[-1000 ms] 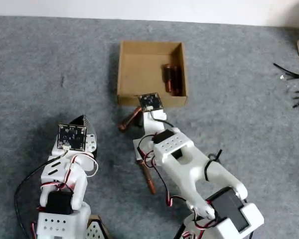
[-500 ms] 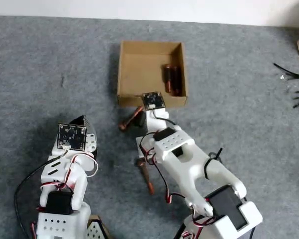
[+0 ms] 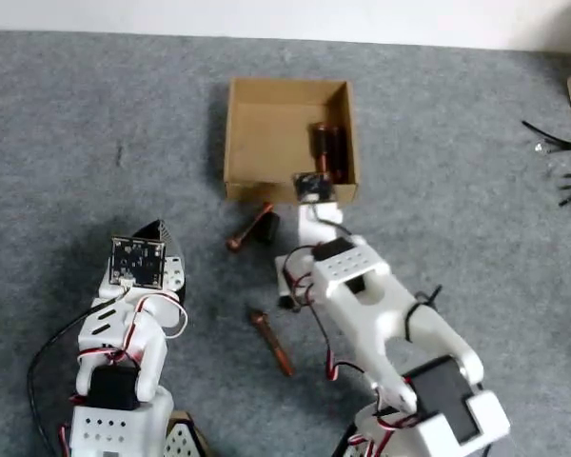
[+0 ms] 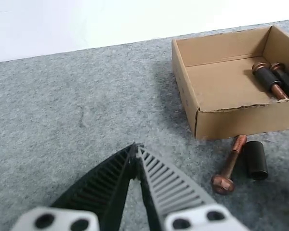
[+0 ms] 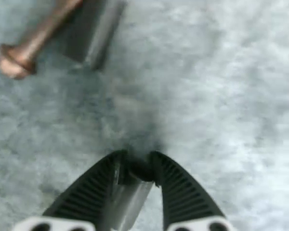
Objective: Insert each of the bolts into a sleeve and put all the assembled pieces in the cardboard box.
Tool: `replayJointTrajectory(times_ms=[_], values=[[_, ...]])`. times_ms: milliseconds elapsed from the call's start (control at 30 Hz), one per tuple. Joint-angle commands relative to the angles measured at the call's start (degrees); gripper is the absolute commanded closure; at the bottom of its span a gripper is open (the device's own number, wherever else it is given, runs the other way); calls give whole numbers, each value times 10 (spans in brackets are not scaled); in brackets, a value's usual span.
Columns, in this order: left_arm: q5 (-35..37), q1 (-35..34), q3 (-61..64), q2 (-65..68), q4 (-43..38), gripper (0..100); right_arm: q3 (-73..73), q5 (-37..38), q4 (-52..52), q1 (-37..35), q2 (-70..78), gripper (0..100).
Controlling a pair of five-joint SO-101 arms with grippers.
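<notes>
The cardboard box point(image 3: 266, 133) holds two assembled bolt-and-sleeve pieces point(image 3: 328, 152) by its right wall. On the carpet just in front of the box lie a copper bolt point(image 3: 247, 228) and a loose black sleeve point(image 3: 269, 227). They are side by side, also seen as the bolt point(image 4: 229, 166) and the sleeve point(image 4: 256, 160). A second bolt point(image 3: 271, 341) lies nearer the arms. My right gripper point(image 5: 137, 161) is shut on a black sleeve point(image 5: 132, 185) over the carpet, close to the loose bolt point(image 5: 31, 43). My left gripper point(image 4: 135, 151) is shut on nothing, left of the box.
Grey carpet covers the table. Black cable ties point(image 3: 561, 167) lie at the far right edge. The right arm's body point(image 3: 371, 305) stands just right of the second bolt. Open carpet stretches left of the box.
The right arm has shifted right and toward the box, uncovering the whole second bolt on the carpet. The left arm has stayed still.
</notes>
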Motion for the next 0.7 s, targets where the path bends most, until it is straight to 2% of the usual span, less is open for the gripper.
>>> replayJointTrajectory(times_ms=[0,233,467,667], values=[[4,-6,-21,-7,-15,989,-8,43,5,58,-61,995],[4,-5,-21,-7,-14,989,-30,55,2,136,-44,995],[4,-5,-21,-7,-14,989,-128,55,7,185,77,991],[4,-5,-20,-7,-14,989,-232,51,160,175,105,918]])
